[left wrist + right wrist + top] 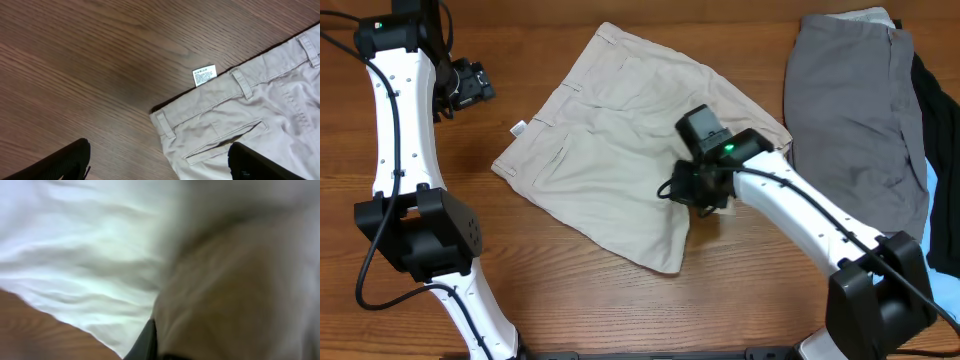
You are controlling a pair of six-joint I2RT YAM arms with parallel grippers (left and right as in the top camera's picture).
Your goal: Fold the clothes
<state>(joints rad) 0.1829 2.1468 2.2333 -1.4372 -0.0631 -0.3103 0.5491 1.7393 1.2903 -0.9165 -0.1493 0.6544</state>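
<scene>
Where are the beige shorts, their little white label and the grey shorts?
beige shorts (600, 160): overhead view, middle of the fabric.
white label (204, 75): left wrist view, centre of the tag.
grey shorts (855, 110): overhead view, middle of the fabric.

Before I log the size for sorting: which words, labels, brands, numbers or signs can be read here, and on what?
White label sticking out at the waistband of the beige shorts: several printed lines, too small to read.
Nothing else in any view carries readable text.
</scene>
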